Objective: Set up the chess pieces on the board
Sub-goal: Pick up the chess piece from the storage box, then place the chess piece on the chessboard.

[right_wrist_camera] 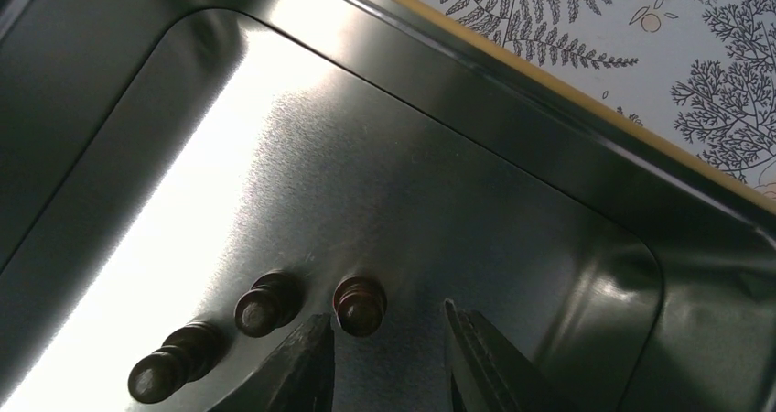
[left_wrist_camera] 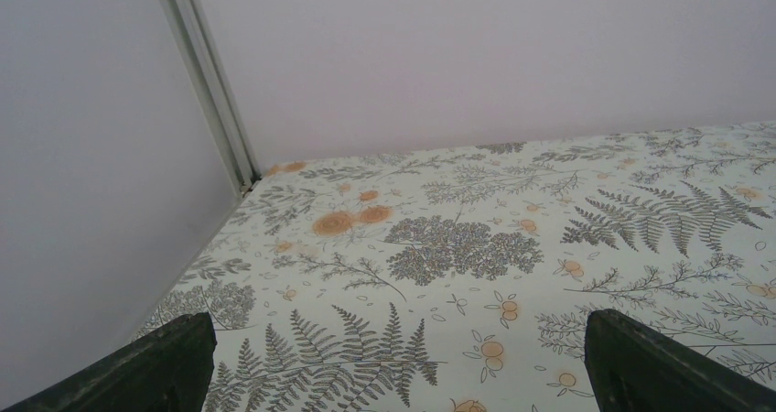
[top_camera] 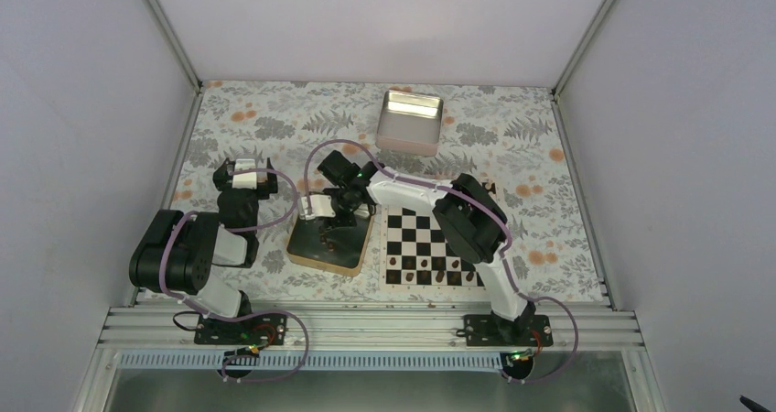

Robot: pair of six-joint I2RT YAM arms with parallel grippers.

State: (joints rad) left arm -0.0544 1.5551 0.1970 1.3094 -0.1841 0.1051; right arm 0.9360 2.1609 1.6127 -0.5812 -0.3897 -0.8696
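Where the left tool (left_wrist_camera: 398,328) hangs left of the tray (top_camera: 328,267), its black fingers (left_wrist_camera: 174,362) spread wide over the fern-printed bench (left_wrist_camera: 458,247), the right wrist view shows the tray's brushed-metal floor. On that floor are three rounded dark chess pieces (right_wrist_camera: 360,306), with the right tool (right_wrist_camera: 387,320) parted and empty beside one. Right of the tray, the checkered board (top_camera: 412,233) carries more along its near edge.

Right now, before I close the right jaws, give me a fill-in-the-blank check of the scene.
The right gripper hangs above the gold-rimmed ___.
___ dark chess pieces show in the right wrist view.
The left gripper has its jaws ___, over bare tablecloth.
Missing words: tray; three; open.
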